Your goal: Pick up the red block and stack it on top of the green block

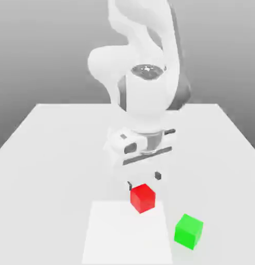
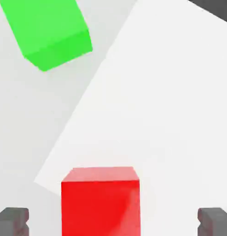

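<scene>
Red block (image 2: pixel 101 207): located below my jaws (image 2: pixel 113 222), off-centre, nearer one of them. Jaws: released, above it. Judged requirement: centre on red, then descend. Green block (image 1: pixel 189 231): beside red, toward the exterior view's right.

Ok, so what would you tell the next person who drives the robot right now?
End effector: open, holding nothing, a fingertip to either side of the red block in the hand view.
Red block: at the far edge of the bright white patch.
Green block: beside that patch, toward the exterior view's right, nothing on top.
Done: the end effector is open above the red block.
Left: grip red, lift it, set it on green, let go.
</scene>
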Controlling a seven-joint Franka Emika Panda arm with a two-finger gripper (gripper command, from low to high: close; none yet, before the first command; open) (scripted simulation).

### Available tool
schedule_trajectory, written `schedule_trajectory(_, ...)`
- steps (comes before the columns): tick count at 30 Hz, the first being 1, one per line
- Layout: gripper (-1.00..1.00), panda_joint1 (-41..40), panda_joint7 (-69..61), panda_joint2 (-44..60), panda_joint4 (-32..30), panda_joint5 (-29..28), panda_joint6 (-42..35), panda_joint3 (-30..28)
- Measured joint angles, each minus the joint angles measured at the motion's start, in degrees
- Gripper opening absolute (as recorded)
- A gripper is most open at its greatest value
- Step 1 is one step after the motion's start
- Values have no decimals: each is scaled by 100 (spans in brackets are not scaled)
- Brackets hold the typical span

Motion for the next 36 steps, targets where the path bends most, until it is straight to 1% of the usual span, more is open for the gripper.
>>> schedule_trajectory(2, 0, -53, -55, 435, 47, 62, 372, 74)
schedule_trajectory(3, -100, -91, -71, 641, 72, 78, 549, 114)
schedule_trajectory(10, -100, -116, -46, 692, 78, 46, 587, 133)
schedule_trajectory(18, -100, -128, 14, -807, -131, -43, -702, 119)
schedule_trajectory(20, -100, -7, -127, -875, 57, 58, -958, 142)
schedule_trajectory(25, -100, 347, -524, -548, 882, 216, -1456, 315)
schedule_trajectory(31, -100, 739, -750, -54, 1925, 23, -2008, 430)
schedule_trajectory(33, -100, 761, -749, 272, 2059, -39, -1816, 433)
schedule_trajectory(36, -100, 775, -706, 868, 2120, -117, -1283, 405)
